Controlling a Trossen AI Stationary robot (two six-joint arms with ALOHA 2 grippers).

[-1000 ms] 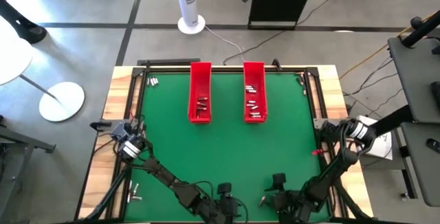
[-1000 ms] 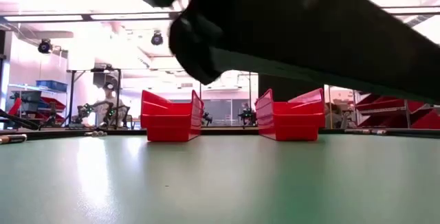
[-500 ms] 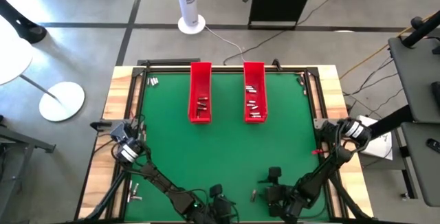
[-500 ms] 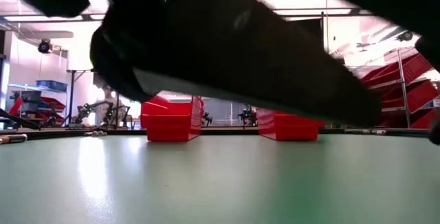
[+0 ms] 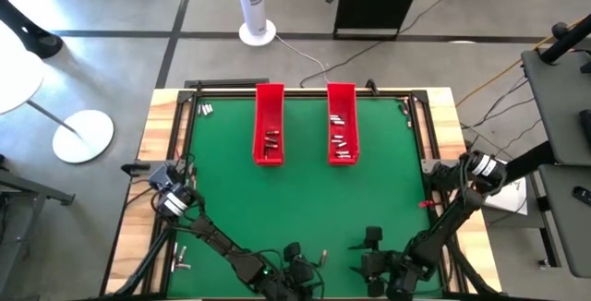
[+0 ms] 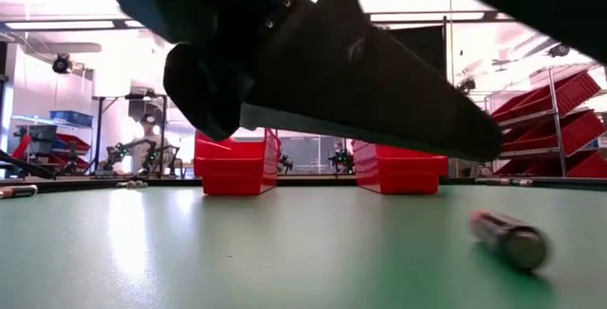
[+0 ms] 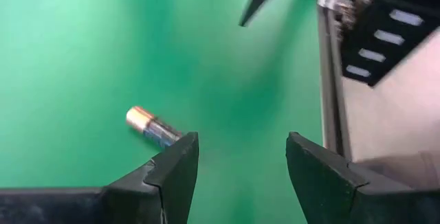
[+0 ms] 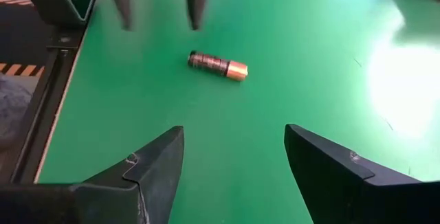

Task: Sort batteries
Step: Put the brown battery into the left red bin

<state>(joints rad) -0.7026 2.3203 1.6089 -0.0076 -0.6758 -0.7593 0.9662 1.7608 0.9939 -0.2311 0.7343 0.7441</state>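
One battery [image 5: 323,257], dark with a copper-coloured end, lies on its side on the green mat near the table's near edge. It also shows in the low view [image 6: 507,239]. It lies between my two grippers, and neither touches it. My left gripper [image 7: 237,155] stands open just to its left [image 5: 307,264], with the battery [image 7: 152,126] outside one finger. My right gripper [image 8: 234,148] hangs open to its right [image 5: 367,253], with the battery [image 8: 216,66] ahead of its fingers. More batteries lie in two red trays [image 5: 269,98] [image 5: 341,98].
The two long red trays stand side by side at the far middle of the mat. A few loose batteries [image 5: 205,109] lie at the far left corner, and others [image 5: 182,262] lie on the mat by its left edge. A raised frame [image 5: 420,144] borders the mat. A dark arm part [image 6: 313,72] hangs low over the near edge.
The battery now lies on the mat in the low view, where the earlier frames showed bare mat. In the high view it has shifted toward the table's left, from beside my right gripper to just beside my left gripper's fingers.
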